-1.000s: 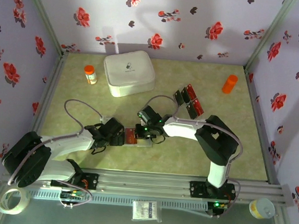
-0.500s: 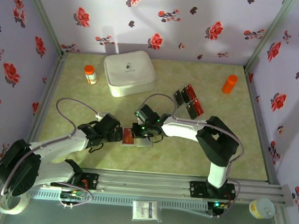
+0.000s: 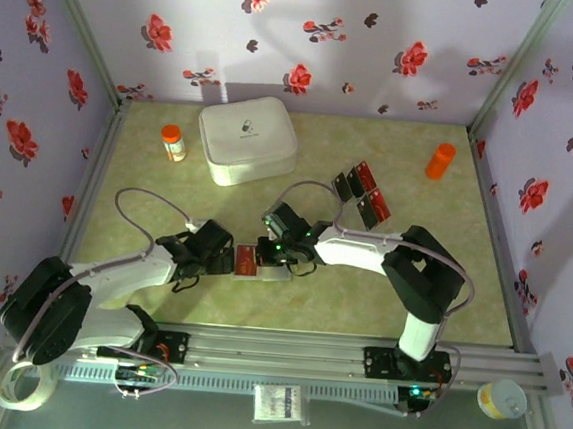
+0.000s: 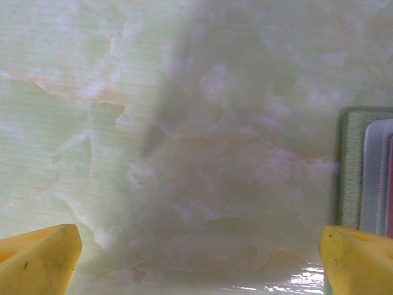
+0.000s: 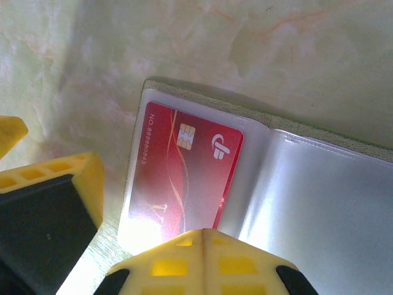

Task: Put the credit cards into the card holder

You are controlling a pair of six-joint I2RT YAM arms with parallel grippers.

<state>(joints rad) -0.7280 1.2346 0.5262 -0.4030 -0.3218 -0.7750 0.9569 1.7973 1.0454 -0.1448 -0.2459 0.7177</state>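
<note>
1 red card (image 5: 184, 175) sits in a clear pocket of the open holder (image 5: 199, 99), which lies mid-table between the arms. The right gripper (image 3: 275, 253), jaws together, is at the card's edge. The left gripper (image 4: 199, 255) hangs wide apart just beside the holder. The next move is probably to move the left gripper back in to the holder's edge.
</note>
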